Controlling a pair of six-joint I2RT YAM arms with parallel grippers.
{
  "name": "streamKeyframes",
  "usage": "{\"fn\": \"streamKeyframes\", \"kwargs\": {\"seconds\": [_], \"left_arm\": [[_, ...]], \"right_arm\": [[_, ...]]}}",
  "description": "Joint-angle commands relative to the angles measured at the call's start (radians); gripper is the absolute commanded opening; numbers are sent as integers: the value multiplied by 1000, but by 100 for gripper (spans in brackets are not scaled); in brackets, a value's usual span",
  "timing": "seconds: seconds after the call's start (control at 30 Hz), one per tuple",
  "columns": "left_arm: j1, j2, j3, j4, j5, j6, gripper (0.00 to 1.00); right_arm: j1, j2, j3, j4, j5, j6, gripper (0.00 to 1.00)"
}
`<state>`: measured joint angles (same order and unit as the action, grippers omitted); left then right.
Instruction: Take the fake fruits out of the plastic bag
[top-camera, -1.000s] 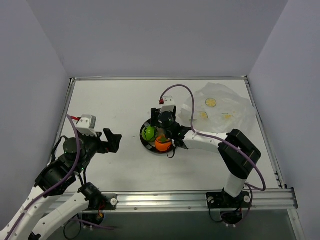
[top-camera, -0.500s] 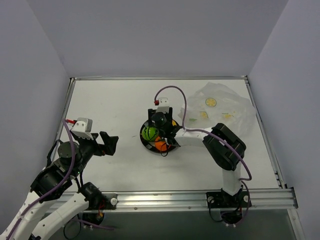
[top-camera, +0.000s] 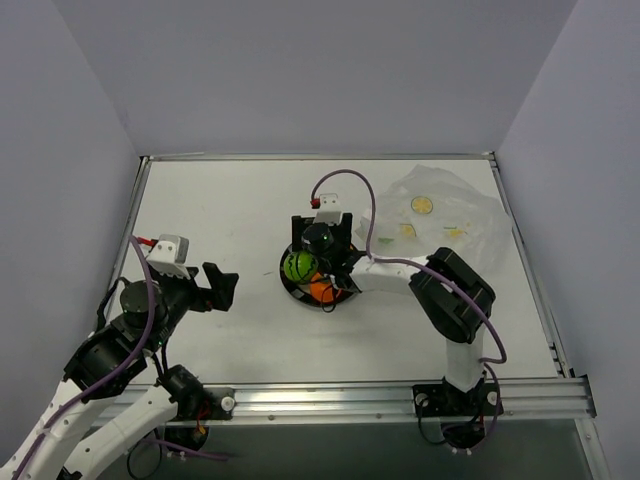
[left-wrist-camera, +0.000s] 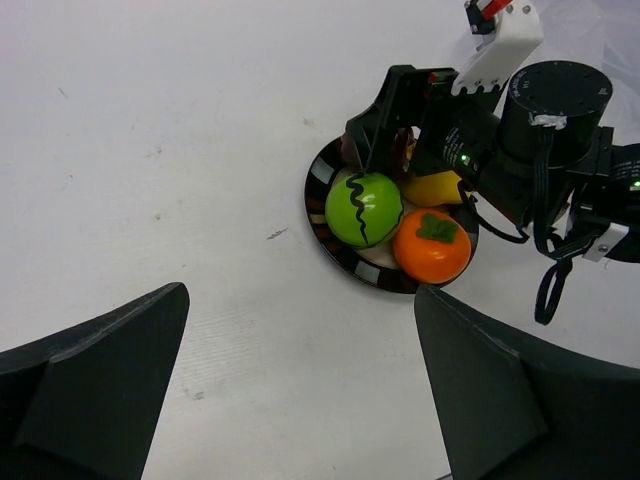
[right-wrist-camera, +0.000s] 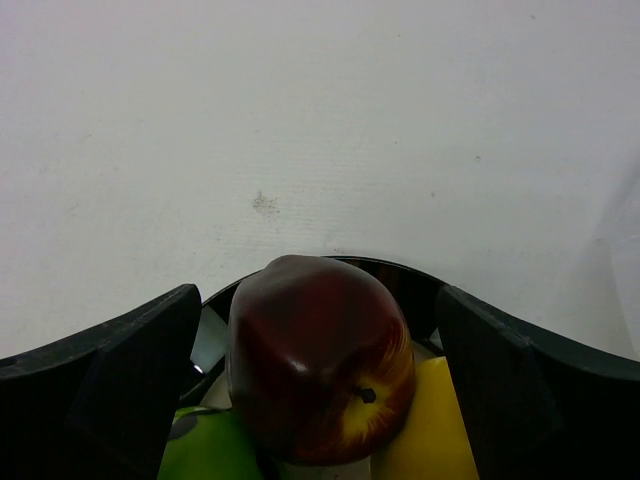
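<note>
The fake fruits lie on a round dark-rimmed plate (top-camera: 290, 283): a green ball with dark marks (top-camera: 298, 266), an orange one (top-camera: 322, 291), a yellow one (left-wrist-camera: 435, 188) and a dark red apple (right-wrist-camera: 315, 370). My right gripper (top-camera: 316, 248) hangs over the plate's far side. It is open, with a finger on each side of the apple and gaps showing. The plastic bag (top-camera: 440, 212) lies crumpled at the far right, apart from the plate. My left gripper (top-camera: 218, 286) is open and empty, left of the plate.
The right arm's purple cable (top-camera: 345, 185) loops above the plate. Grey walls enclose the white table on three sides. A metal rail (top-camera: 400, 395) runs along the near edge.
My right gripper has shifted slightly left over the plate and its elbow has swung left. The left arm has drawn back a little toward its base.
</note>
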<state>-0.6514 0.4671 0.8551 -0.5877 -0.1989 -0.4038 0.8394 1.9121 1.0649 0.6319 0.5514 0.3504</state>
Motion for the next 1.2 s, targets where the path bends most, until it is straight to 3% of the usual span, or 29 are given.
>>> {"fn": "streamKeyframes", "kwargs": {"seconds": [0.0, 0.13, 0.33, 0.5, 0.73, 0.87, 1.17], "left_arm": [[9, 11, 50, 0, 1, 16, 94], [10, 8, 50, 6, 4, 20, 94], [10, -10, 44, 28, 4, 22, 94], [13, -27, 51, 25, -25, 23, 94], [12, -113, 68, 20, -80, 28, 94], [10, -133, 120, -35, -157, 46, 94], [12, -154, 140, -69, -168, 48, 94]], "right_arm": [[7, -119, 59, -15, -4, -1, 100], [12, -246, 37, -46, -39, 4, 100], [47, -565, -101, -148, -61, 12, 100], [66, -925, -216, -325, -50, 27, 100], [69, -1428, -263, -583, 82, 67, 100], [69, -1550, -310, -613, 160, 58, 100], [69, -1521, -287, -629, 220, 87, 100]]}}
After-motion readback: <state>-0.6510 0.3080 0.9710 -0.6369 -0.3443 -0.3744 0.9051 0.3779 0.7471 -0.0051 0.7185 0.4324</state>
